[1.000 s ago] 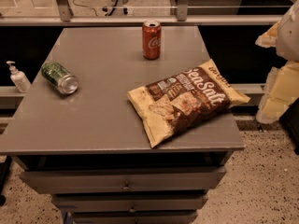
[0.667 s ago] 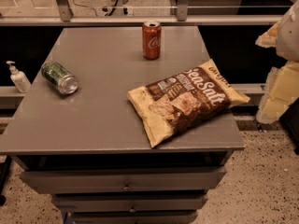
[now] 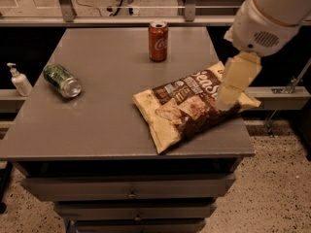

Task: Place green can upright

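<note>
The green can (image 3: 62, 80) lies on its side near the left edge of the grey table (image 3: 107, 120), with its silver end facing the front right. My gripper (image 3: 232, 84) hangs from the white arm at the right, over the right end of the chip bag. It is far to the right of the green can and holds nothing that I can see.
A red Coca-Cola can (image 3: 158, 41) stands upright at the back middle. A large chip bag (image 3: 189, 108) lies flat on the right front of the table. A white pump bottle (image 3: 19, 80) stands on a ledge left of the table. Drawers sit below the tabletop.
My arm and gripper have moved left and inward, from beyond the table's right edge to over the right end of the chip bag. The cans and the bag have not moved.
</note>
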`<act>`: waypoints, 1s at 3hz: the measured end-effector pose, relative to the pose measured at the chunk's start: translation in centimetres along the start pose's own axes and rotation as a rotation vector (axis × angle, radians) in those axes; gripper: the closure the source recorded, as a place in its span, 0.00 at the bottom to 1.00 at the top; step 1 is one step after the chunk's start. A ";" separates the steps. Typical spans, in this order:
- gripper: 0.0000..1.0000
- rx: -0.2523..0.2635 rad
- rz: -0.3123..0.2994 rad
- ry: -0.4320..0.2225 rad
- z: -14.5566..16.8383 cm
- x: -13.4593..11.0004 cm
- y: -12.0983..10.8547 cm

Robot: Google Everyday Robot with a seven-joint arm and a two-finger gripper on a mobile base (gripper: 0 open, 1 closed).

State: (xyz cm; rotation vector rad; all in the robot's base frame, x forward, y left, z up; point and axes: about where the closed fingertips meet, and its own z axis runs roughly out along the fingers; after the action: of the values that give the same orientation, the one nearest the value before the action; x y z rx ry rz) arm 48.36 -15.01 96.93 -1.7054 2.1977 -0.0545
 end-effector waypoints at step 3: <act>0.00 -0.140 0.179 -0.166 7.9 -22.7 -4.9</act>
State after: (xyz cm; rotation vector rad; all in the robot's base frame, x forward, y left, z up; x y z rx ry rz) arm 60.03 6.57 96.50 -1.5135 2.2623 0.2821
